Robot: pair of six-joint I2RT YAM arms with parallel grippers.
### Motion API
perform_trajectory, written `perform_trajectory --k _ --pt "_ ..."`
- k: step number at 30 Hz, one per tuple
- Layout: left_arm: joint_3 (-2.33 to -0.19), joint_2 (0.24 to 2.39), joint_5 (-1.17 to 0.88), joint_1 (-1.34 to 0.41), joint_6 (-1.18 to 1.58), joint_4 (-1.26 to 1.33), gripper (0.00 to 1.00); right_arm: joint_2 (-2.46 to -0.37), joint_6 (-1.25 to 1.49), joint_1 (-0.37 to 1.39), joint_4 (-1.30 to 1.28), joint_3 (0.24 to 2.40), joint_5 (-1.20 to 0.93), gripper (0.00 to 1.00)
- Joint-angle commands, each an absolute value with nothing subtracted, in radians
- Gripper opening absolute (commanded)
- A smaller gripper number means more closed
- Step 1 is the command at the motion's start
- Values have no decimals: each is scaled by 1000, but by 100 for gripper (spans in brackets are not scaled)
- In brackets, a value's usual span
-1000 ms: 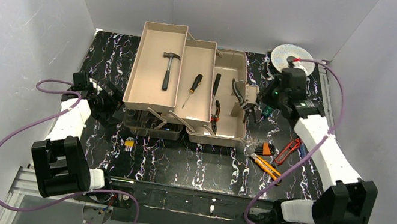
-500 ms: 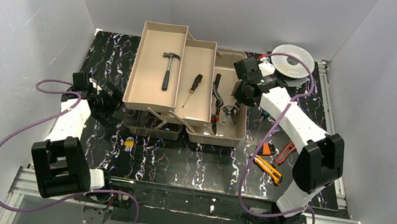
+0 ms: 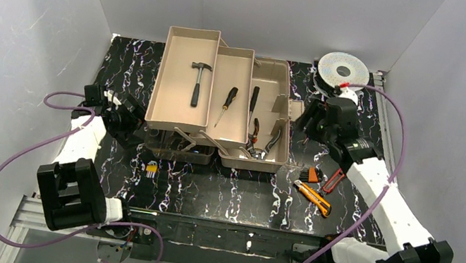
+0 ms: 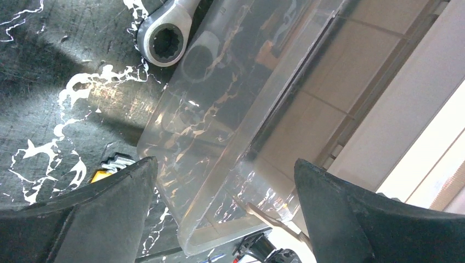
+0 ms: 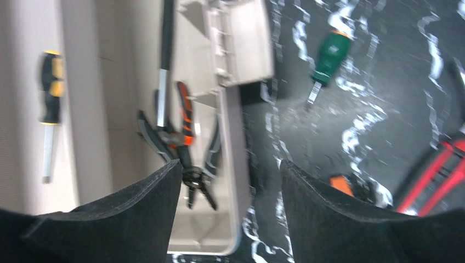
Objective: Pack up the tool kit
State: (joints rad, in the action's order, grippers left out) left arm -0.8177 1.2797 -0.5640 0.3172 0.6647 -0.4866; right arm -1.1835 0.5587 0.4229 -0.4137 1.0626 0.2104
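Right gripper [image 5: 229, 170]: jaws spread, empty, just beside the toolbox [image 3: 274, 85].
Yellow knife [image 3: 311, 197]: lies on its near side, long axis diagonal — probably next.
Nearer arm: right.

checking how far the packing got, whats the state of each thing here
toolbox, open, trays fanned out
hammer, lying in the left tray
black-and-yellow screwdriver, lying in the middle tray
orange pliers, lying in the right compartment
yellow knife, out on the table, not packed
green screwdriver, out on the table, not packed
left gripper, open, empty
right gripper, open, empty
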Motion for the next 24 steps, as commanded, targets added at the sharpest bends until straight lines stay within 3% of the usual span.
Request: perform_trajectory --k 1,8,16,24 --pt "-837 1250 -620 315 622 -498 95 -1110 536 371 -538 967 265 73" --pt "-825 1128 -555 304 635 -608 98 -986 598 295 -582 777 215 73" --pt "-885 1102 -381 286 541 -797 98 -940 595 252 -540 657 -70 79" --pt "-861 1081 -270 206 569 -803 98 -1009 536 264 -532 652 -13 78"
